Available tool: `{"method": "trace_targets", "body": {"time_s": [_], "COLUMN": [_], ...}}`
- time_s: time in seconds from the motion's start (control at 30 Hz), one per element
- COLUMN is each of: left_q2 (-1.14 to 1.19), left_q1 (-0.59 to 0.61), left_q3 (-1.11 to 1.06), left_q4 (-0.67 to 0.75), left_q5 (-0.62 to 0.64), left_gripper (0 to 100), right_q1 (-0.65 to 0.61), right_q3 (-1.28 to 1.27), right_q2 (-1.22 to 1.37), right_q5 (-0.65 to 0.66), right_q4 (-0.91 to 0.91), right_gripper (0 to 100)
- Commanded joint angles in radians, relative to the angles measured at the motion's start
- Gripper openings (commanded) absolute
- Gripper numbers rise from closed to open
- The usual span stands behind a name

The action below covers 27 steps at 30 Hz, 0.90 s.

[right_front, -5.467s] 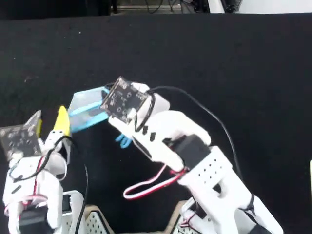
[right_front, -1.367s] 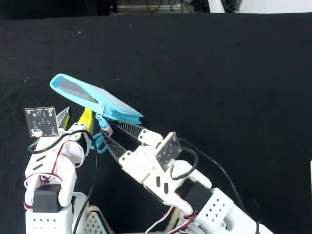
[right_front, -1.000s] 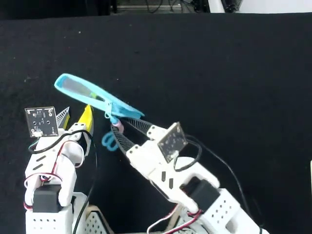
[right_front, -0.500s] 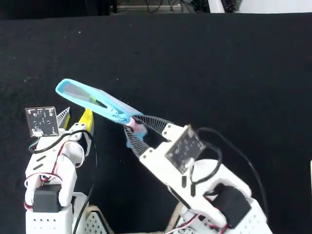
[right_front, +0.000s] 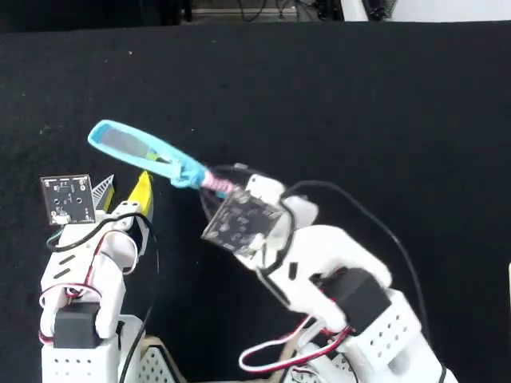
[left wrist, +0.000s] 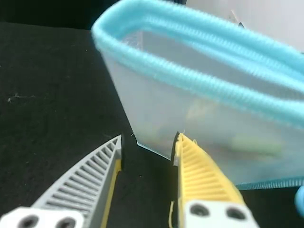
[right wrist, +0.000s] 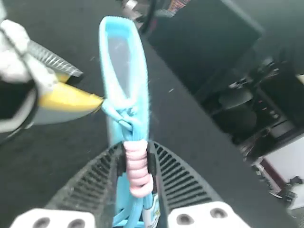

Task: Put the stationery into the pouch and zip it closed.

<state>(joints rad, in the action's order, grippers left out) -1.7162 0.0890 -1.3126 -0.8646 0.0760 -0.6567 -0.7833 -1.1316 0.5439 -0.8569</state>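
The pouch [right_front: 132,146] is held up above the black tabletop [right_front: 359,104], running from 10 o'clock to 4 o'clock in the high view. Loading looks finished. Pale shapes lie inside its clear wall, among them a light green stick of stationery [left wrist: 256,145], and no loose item lies on the cloth below it. Closing is not near its end: the mouth is still open. The right gripper [right wrist: 136,149] is clamped on the pink zip pull [right wrist: 135,166] at the pouch's 4 o'clock end, and the slider [right wrist: 122,118] sits just ahead of that pull. The teeth are not meshed all along the top.

The left gripper [right_front: 121,191] sits at the pouch's 6 o'clock side, parted a little and holding nothing. Its yellow finger [right wrist: 71,102] touches the pouch wall, and its grey finger is apart from the pouch.

The left wrist view shows the contents through the wall more clearly than the high view does, and two blue zip ridges with a pale strip between them. The right wrist view shows the pull pinched between the dark fingers, a grasp that the high view hides under the arm's camera board.
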Motion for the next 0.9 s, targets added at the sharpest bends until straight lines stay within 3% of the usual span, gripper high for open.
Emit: {"method": "trace_targets", "body": {"time_s": [0.0,0.23,0.53,0.87], "left_q2": [0.0,0.0,0.0,0.0], "left_q1": [-0.013,-0.013,-0.013,-0.013], "left_q3": [0.013,0.013,0.013,0.019], "left_q4": [0.021,0.021,0.021,0.023], "left_q5": [0.002,0.002,0.006,0.008], "left_gripper": [18,18,18,18], "right_q1": [0.049,0.072,0.103,-0.097], "right_q3": [0.079,0.077,-0.18,-0.191], "right_q2": [0.008,0.008,0.002,0.008], "right_q5": [0.028,0.094,0.084,-0.118], "right_q4": [0.034,0.052,0.29,0.296], "right_gripper": [1.1,1.1,1.1,1.1]}}
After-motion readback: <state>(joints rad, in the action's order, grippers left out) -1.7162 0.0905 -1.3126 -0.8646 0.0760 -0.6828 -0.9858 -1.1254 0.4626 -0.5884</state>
